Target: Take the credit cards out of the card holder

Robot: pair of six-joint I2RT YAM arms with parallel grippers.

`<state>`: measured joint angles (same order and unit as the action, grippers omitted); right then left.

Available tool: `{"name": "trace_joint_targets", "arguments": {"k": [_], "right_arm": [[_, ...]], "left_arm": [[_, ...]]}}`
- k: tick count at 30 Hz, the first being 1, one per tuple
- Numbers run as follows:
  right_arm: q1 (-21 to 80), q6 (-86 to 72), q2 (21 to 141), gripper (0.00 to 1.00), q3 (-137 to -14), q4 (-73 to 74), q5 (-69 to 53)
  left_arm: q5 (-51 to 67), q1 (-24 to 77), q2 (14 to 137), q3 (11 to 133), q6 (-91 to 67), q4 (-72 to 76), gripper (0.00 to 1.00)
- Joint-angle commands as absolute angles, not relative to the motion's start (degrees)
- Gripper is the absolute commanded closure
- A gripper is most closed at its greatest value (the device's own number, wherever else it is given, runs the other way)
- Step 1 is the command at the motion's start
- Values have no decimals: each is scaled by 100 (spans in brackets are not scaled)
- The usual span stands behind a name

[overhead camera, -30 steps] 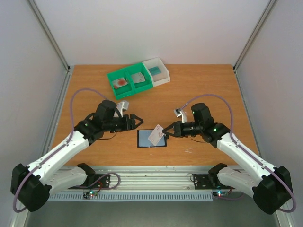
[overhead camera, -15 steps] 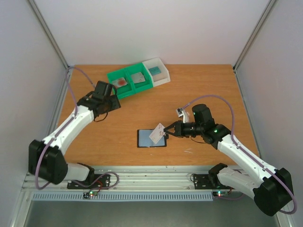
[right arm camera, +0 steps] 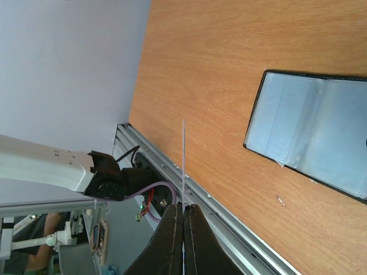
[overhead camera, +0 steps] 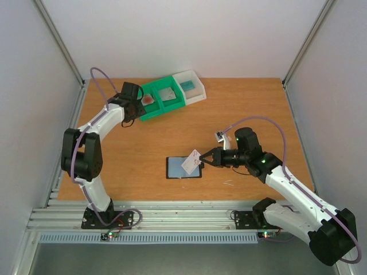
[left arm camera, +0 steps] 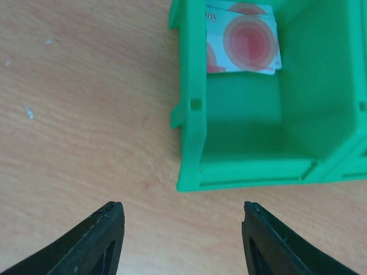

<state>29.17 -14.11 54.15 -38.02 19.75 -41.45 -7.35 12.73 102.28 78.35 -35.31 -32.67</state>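
The card holder (overhead camera: 175, 168) lies open on the table's near middle, grey-blue pockets up; it also shows in the right wrist view (right arm camera: 312, 137). My right gripper (overhead camera: 202, 160) is shut on a whitish credit card (overhead camera: 190, 162) and holds it tilted above the holder's right half. In the right wrist view the gripper (right arm camera: 183, 207) pinches that card (right arm camera: 183, 160), seen edge-on. My left gripper (overhead camera: 137, 105) is open and empty by the green bin's left end, above bare table in the left wrist view (left arm camera: 182, 205). Cards with a red blotch (left arm camera: 243, 43) lie in the bin's left compartment (overhead camera: 148, 99).
The green bin (overhead camera: 163, 104) stands at the back left of the table, its wall close ahead of the left fingers (left arm camera: 192, 114). A white bin (overhead camera: 196, 95) adjoins it on the right with a teal item (overhead camera: 187, 85) inside. The metal rail (overhead camera: 183, 216) runs along the near edge.
My left arm has swung from beside the card holder to the far left, by the green bin. My right gripper has kept the card above the holder, barely moving.
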Motion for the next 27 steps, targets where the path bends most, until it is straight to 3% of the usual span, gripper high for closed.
{"name": "trace_joint_targets", "arguments": {"k": [1,9,15,27], "right_arm": [[2883,-1452,5348,99,-3842,2013,-4072],[2883,-1391,5336,99,-3924,2170,-3934],[2883,-1405,5359,99,-3938,2171,-3843],[2883,-1402,5158,99,-3900,2336,-3733]], "left_arm": [[-883,1140,10752,8355,-3550,-2906,44],[-774,1033,11395,8860,-3440,-2924,52],[-604,1037,11255,8679,-3428,-2877,68],[-391,1037,11029,8283,-3514,-2903,83]]}}
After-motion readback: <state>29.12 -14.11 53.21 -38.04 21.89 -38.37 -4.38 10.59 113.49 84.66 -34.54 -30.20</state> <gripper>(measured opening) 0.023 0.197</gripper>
